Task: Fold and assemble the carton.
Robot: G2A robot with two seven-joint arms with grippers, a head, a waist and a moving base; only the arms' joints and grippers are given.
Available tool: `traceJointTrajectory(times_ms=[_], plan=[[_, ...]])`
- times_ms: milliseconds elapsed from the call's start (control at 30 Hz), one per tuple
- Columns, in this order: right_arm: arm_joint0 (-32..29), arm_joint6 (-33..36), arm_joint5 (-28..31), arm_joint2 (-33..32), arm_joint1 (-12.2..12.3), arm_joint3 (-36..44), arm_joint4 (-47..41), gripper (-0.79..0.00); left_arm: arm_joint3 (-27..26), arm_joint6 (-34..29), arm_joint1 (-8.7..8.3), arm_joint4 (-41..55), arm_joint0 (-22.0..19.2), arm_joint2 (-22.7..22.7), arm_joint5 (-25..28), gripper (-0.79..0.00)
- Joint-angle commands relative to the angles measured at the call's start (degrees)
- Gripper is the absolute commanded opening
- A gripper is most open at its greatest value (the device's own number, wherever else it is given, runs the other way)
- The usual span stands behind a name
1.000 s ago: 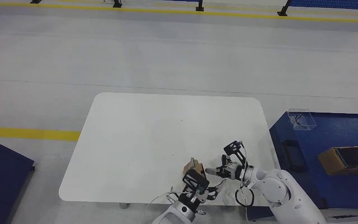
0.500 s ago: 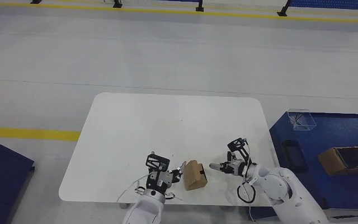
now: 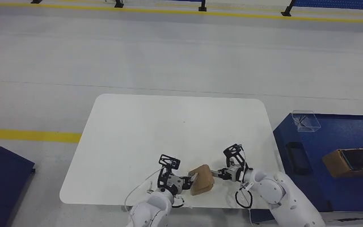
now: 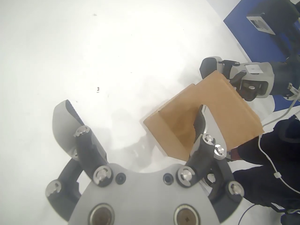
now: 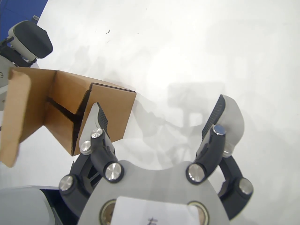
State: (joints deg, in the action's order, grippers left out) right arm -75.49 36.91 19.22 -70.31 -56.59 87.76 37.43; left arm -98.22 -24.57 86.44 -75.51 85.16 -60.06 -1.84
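Carton (image 3: 202, 179) sits near the counter's (image 3: 170, 125) front edge, between your two arms. It lies skewed to that edge, with one long flap (image 5: 16, 108) hanging loose and dark gaps where the end flaps meet. Your left gripper (image 4: 132, 106) has its fingers spread wide: one finger (image 4: 206, 125) lies against the carton's brown face and the other hangs over bare counter, so nothing is pinched. Your right gripper (image 5: 159, 101) is spread too, one finger (image 5: 99, 118) touching the carton's side panel and the other well apart from it. The main risk, as I judge it, is that the box is only pressed from two sides, not held. If you push harder with one arm than the other, it may spin or skid, and with the edge so near it could go off the counter. A push on a panel rather than along a crease could dent the cardboard or spring the end flaps apart, and the loose flap could fold the wrong way under a finger. Watch the white cable (image 4: 267, 156) running just beside the carton's near end, since it could snag. Off the counter on your right stand a blue cabinet (image 3: 329, 136), a clear tub (image 3: 303, 120) and a brown box (image 3: 343, 160), all well apart from the work.
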Motion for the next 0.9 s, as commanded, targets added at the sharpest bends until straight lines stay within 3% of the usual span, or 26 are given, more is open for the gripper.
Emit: traceJointTrajectory(times_ms=[0,467,567,633,867], plan=[[0.12,0.08,0.05,0.03,-0.03,-0.13,-0.09,0.0,0.75,0.11,0.04,1.55,-0.39,0.21,0.79,0.0],[0.37,0.19,0.06,-0.09,-0.15,-0.34,-0.33,0.0,3.32,3.59,0.06,12.8,-1.47,-0.96,3.69,0.0],[0.28,0.12,-0.04,-0.26,-0.15,-0.15,-0.33,0.0,1.48,6.68,-0.31,11.48,-0.37,-0.94,6.44,0.0],[0.21,0.25,-0.27,-0.44,-0.14,-0.1,-0.52,0.0,0.34,8.22,-0.82,4.71,0.18,-0.51,7.69,0.0],[0.3,1.22,-1.61,-0.59,-0.17,0.29,-1.11,0.0,0.37,7.97,-0.8,5.55,0.4,-0.51,7.61,0.0]])
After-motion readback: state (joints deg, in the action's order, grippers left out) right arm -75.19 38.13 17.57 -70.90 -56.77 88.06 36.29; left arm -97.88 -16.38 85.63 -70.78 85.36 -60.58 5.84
